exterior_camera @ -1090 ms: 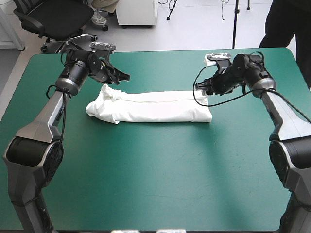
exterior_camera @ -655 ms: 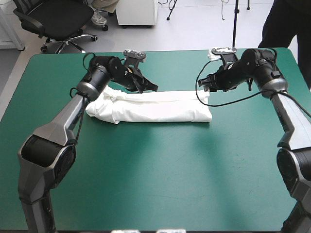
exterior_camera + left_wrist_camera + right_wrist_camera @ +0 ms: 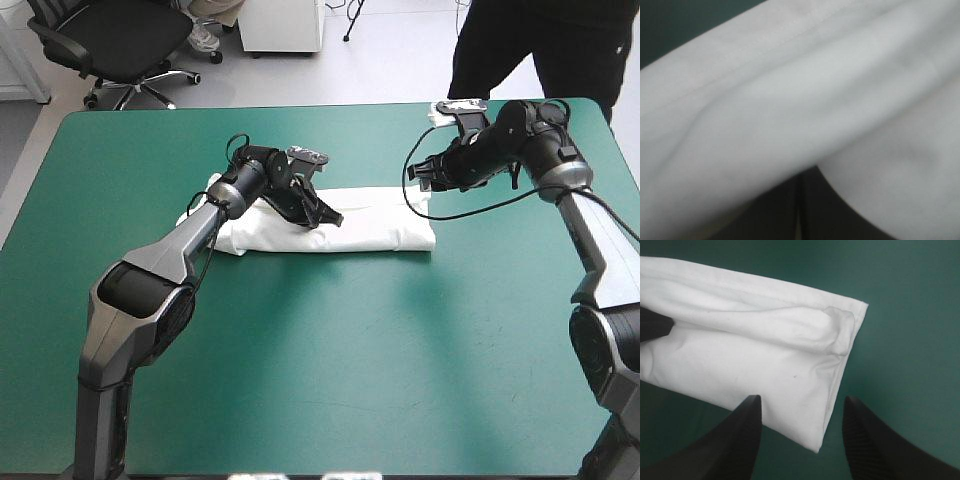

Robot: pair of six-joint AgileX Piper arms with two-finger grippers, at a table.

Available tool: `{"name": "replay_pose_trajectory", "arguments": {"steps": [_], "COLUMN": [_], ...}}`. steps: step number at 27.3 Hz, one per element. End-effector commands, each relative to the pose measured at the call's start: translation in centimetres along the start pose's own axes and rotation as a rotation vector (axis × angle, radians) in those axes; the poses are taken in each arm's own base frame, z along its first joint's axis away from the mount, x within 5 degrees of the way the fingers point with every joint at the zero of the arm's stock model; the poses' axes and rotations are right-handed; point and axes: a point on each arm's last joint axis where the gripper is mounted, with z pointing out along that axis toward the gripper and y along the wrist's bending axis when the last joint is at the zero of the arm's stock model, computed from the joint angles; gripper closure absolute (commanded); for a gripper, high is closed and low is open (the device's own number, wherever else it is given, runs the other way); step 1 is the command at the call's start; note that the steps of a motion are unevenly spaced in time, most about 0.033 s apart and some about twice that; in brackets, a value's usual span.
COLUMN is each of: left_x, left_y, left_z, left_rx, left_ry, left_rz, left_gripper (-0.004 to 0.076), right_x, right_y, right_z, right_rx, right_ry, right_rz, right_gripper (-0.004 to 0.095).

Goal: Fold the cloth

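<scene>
The white T-shirt [image 3: 375, 228] lies folded into a long strip across the far half of the table. My left gripper [image 3: 335, 218] rests low on the strip's middle. In the left wrist view its black fingers [image 3: 780, 210] meet in one arch, their tips covered by a fold of the T-shirt [image 3: 790, 100]. My right gripper [image 3: 425, 180] hovers over the strip's right end. In the right wrist view it [image 3: 801, 430] stands open, with the hemmed end of the T-shirt [image 3: 740, 355] just ahead of its fingertips. The left gripper [image 3: 652, 322] shows as a dark shape farther along the strip.
A wide stretch of teal-green cover [image 3: 330, 360] runs from the T-shirt to the table's near edge. More cover lies to the left and right of the strip.
My left gripper has travelled from the strip's left end to its middle and now lies low on the cloth. The right gripper rose slightly earlier and then held still. The T-shirt has kept its place.
</scene>
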Motion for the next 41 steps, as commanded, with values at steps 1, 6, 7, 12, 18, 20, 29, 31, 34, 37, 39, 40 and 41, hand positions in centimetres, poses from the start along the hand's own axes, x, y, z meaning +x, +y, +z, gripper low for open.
{"name": "replay_pose_trajectory", "arguments": {"steps": [1, 6, 7, 12, 18, 20, 29, 31, 34, 37, 39, 40, 41], "left_x": [-1.2, -0.9, -0.9, -0.9, -0.9, -0.9, -0.9, -0.9, -0.9, -0.9, -0.9, -0.9, -0.9], "left_y": [-0.9, -1.1, -1.1, -1.1, -1.1, -1.1, -1.1, -1.1, -1.1, -1.1, -1.1, -1.1, -1.1], "left_z": [-2.5, -2.1, -2.1, -2.1, -2.1, -2.1, -2.1, -2.1, -2.1, -2.1, -2.1, -2.1, -2.1], "left_rx": [0.015, 0.047, 0.047, 0.047, 0.047, 0.047, 0.045, 0.045, 0.045, 0.045, 0.045, 0.045, 0.045], "left_ry": [-0.088, -0.048, -0.048, -0.048, -0.048, -0.048, -0.056, -0.056, -0.056, -0.054, -0.054, -0.054, -0.054], "left_rz": [-0.001, -0.019, -0.019, -0.019, -0.019, -0.019, -0.019, -0.015, -0.015, -0.015, -0.015, -0.015, -0.015], "left_gripper": [0.0741, 0.0741, 0.0741, 0.0741, 0.0741, 0.0741, 0.0741, 0.0741, 0.0741, 0.0741, 0.0741, 0.0741, 0.0741], "right_x": [-0.5, -0.2, -0.1, 0.0, 0.1, 0.2, 1.3, 1.8, 2.0, 1.6, 1.0, 0.7, 0.2], "right_y": [0.2, -0.8, -1.0, -1.1, -1.5, -1.6, -0.9, -0.2, 0.1, 0.2, 0.3, 0.5, 0.8], "right_z": [-2.1, 3.0, 4.0, 6.7, 8.8, 9.2, 12.9, 13.7, 14.2, 13.8, 12.8, 12.1, 11.4], "right_rx": [0.005, -0.031, -0.032, -0.104, -0.118, -0.118, -0.192, -0.196, -0.188, -0.183, -0.184, -0.186, -0.193], "right_ry": [-0.05, 0.064, 0.085, 0.104, 0.113, 0.12, 0.209, 0.242, 0.259, 0.241, 0.218, 0.206, 0.191], "right_rz": [-0.01, 0.024, 0.03, 0.042, 0.066, 0.068, 0.102, 0.075, 0.06, 0.052, 0.043, 0.034, 0.026], "right_gripper": [0.0355, 0.024, 0.0241, 0.0243, 0.025, 0.025, 0.0493, 0.0688, 0.0929, 0.0925, 0.0926, 0.0926, 0.0926]}}
